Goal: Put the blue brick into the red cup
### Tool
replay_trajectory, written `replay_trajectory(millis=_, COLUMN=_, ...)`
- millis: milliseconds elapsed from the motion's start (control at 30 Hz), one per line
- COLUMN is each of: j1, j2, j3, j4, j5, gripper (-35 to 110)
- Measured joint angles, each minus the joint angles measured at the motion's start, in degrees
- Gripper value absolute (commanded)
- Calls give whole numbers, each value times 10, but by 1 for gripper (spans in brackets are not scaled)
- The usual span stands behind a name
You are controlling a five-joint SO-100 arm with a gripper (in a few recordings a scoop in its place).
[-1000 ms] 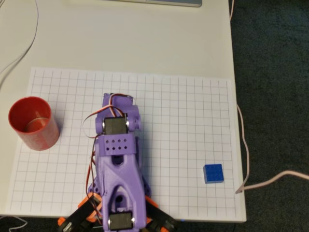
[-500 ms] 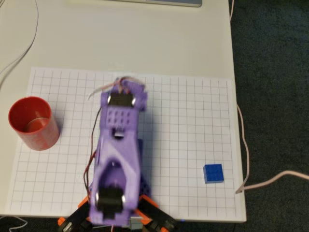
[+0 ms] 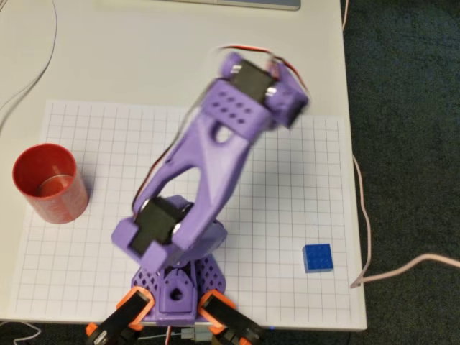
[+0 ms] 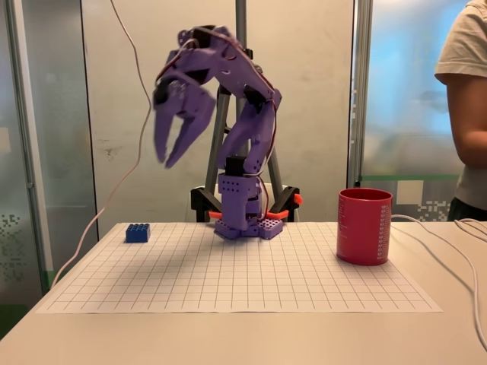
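Observation:
The blue brick (image 3: pixel 317 257) (image 4: pixel 138 233) lies studs up on the grid mat, near the mat's right edge in the overhead view and at the left in the fixed view. The red cup (image 3: pixel 49 183) (image 4: pixel 364 226) stands upright at the opposite side of the mat. My purple gripper (image 4: pixel 164 161) hangs high above the mat with its fingers pointing down, shut and holding nothing. It is above and a little to the right of the brick in the fixed view. In the overhead view the wrist (image 3: pixel 259 90) is blurred and covers the fingers.
The arm's base (image 3: pixel 176 291) sits at the mat's near edge in the overhead view. A thin cable (image 3: pixel 402 269) trails off the table's right side. A person (image 4: pixel 468 99) stands beyond the cup at the right of the fixed view. The white grid mat (image 3: pixel 287 165) covers part of the table.
The arm has unfolded from its tucked pose over the base, risen, and swung toward the far right of the mat. Brick and cup have not moved.

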Motion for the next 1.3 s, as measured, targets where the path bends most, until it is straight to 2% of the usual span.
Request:
replay_trajectory(millis=433, j1=254, j2=-53, j3=103, j4=-99, j5=17, gripper=0)
replay_trajectory(millis=567, j1=290, j2=-53, j3=130, j4=-86, j5=27, gripper=0)
replay_trajectory(millis=800, j1=356, j2=-64, j3=200, j4=-87, j5=-28, gripper=0)
replay_trajectory(millis=933, j1=390, j2=-91, j3=231, j4=-125, j5=-12, gripper=0)
replay_trajectory(millis=1233, j1=386, j2=-123, j3=234, j4=-142, j5=-2, gripper=0)
replay_trajectory(millis=1267, j1=386, j2=-124, j3=234, j4=-149, j5=-4, gripper=2)
replay_trajectory(millis=1300, j1=392, j2=-124, j3=234, j4=-156, j5=-7, gripper=11)
